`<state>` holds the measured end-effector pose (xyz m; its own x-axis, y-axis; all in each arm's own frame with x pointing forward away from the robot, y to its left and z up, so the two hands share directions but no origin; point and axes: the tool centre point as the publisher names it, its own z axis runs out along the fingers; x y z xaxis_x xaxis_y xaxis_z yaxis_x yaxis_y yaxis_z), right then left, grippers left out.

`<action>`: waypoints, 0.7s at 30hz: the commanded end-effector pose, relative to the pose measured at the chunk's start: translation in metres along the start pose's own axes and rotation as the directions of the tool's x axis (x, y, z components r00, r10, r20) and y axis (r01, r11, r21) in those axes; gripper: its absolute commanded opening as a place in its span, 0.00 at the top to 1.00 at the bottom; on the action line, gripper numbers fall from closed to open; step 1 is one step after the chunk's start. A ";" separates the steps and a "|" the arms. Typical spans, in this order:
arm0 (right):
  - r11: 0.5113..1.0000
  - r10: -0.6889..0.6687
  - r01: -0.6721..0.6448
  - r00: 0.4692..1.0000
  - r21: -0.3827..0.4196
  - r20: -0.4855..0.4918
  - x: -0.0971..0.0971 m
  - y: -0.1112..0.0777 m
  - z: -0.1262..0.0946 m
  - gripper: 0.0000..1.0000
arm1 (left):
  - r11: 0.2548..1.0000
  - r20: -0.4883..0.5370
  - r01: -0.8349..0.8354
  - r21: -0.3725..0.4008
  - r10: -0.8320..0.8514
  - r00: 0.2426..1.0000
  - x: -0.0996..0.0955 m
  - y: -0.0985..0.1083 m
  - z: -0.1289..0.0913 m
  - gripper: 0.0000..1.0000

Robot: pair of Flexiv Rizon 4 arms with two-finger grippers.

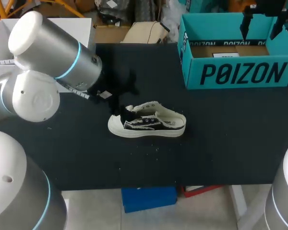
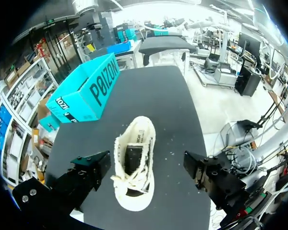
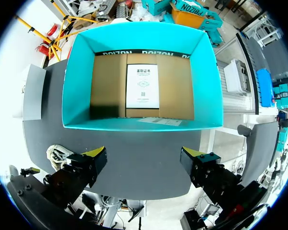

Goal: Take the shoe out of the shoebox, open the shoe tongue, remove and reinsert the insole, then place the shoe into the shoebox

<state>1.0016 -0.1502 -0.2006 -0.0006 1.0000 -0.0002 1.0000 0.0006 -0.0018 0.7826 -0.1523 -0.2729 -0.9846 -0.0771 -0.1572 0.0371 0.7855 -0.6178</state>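
Shoe: the white shoe (image 1: 147, 125) stood on its sole at the centre of the head view, toe toward the frame's left, on the black table (image 1: 221, 143), well apart from the box.
Box: the teal box (image 1: 237, 52) sat open at the upper right of the head view, with a white sheet (image 3: 141, 86) on its brown floor.
Left pincer: my left gripper (image 2: 146, 160) hung over the shoe, fingers spread wide to either side, neither touching it, holding nothing.
Right pincer: my right gripper (image 3: 143, 154) hung above the box's near wall, fingers wide apart, empty.
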 end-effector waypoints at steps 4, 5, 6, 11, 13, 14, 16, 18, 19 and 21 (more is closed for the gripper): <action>1.000 0.001 -0.001 1.000 0.001 0.000 0.000 0.000 0.000 0.00 | 0.996 0.015 -0.007 0.089 0.006 1.000 0.012 0.035 -0.015 0.00; 1.000 0.001 -0.001 1.000 0.001 0.000 0.000 0.000 0.000 0.00 | 0.995 0.008 -0.009 0.095 0.008 1.000 0.011 0.038 -0.016 0.00; 1.000 0.001 -0.001 1.000 0.001 0.000 0.000 0.000 0.000 0.00 | 0.995 0.003 -0.003 0.096 0.002 1.000 0.008 0.043 -0.018 0.00; 1.000 0.001 -0.001 1.000 0.001 0.000 0.000 0.000 0.000 0.00 | 0.997 0.003 0.004 0.073 -0.004 1.000 -0.001 0.058 -0.024 0.00; 1.000 0.001 -0.001 1.000 0.001 0.000 0.000 0.000 0.000 0.00 | 0.998 0.002 0.001 0.068 -0.002 1.000 -0.003 0.063 -0.027 0.00; 1.000 0.001 -0.001 1.000 0.001 0.000 0.000 0.000 0.000 0.00 | 0.998 0.007 -0.002 0.059 0.001 1.000 -0.004 0.067 -0.028 0.00; 1.000 0.001 -0.001 1.000 0.001 0.000 0.000 0.000 0.000 0.00 | 0.998 0.010 -0.003 0.057 0.003 1.000 -0.006 0.074 -0.030 0.00; 1.000 0.001 -0.001 1.000 0.001 0.000 0.000 0.000 0.000 0.00 | 0.999 0.017 -0.017 0.041 0.016 1.000 -0.008 0.081 -0.029 0.00; 1.000 0.001 -0.001 1.000 0.001 0.000 0.000 0.000 0.000 0.00 | 0.999 0.016 -0.027 0.034 0.026 1.000 -0.009 0.085 -0.028 0.00; 1.000 0.001 -0.001 1.000 0.001 0.000 0.000 0.000 0.000 0.00 | 0.999 0.012 -0.052 0.016 0.052 0.999 -0.011 0.092 -0.026 0.00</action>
<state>1.0016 -0.1503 -0.2006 -0.0005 1.0000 -0.0002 1.0000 0.0005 -0.0018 0.7913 -0.0683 -0.3032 -0.9791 -0.0536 -0.1962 0.0830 0.7756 -0.6257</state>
